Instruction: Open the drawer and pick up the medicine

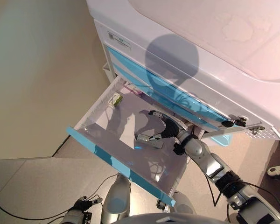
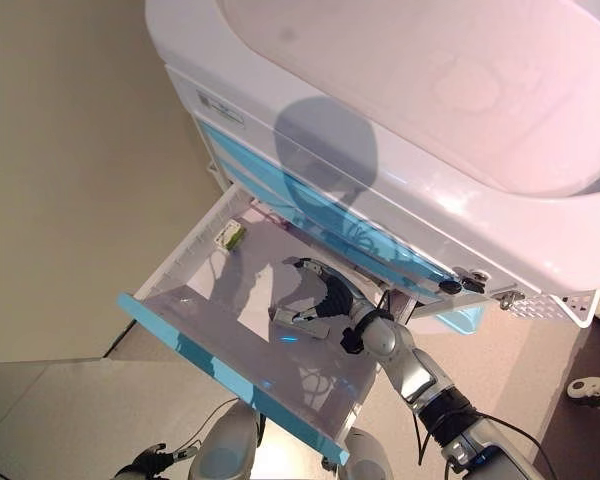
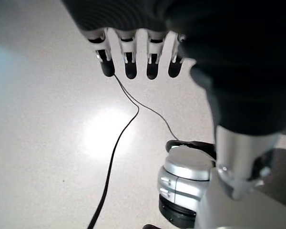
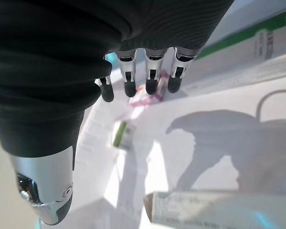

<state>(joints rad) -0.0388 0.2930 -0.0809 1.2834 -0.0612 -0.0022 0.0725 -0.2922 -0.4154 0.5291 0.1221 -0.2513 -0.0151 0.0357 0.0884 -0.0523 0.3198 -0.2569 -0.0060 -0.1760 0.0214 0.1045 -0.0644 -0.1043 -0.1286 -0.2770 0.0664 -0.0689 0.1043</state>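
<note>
Drawer (image 1: 91, 145) open; our right hand (image 1: 161, 128) hovers inside, fingers relaxed, empty, above a flat medicine box (image 1: 149, 140); small green-white medicine pack (image 1: 115, 99) near back corner; risk: fingertips sliding the box away.

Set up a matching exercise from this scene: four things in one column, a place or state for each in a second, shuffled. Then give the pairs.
1. drawer
2. small green-and-white box
3. right hand
4. left hand

A. hangs low over the floor, fingers straight
B. pulled out, open
C. over the drawer's middle, holding nothing
D. lies at the drawer's back, near its left wall

Pairs: 1-B, 2-D, 3-C, 4-A
</note>
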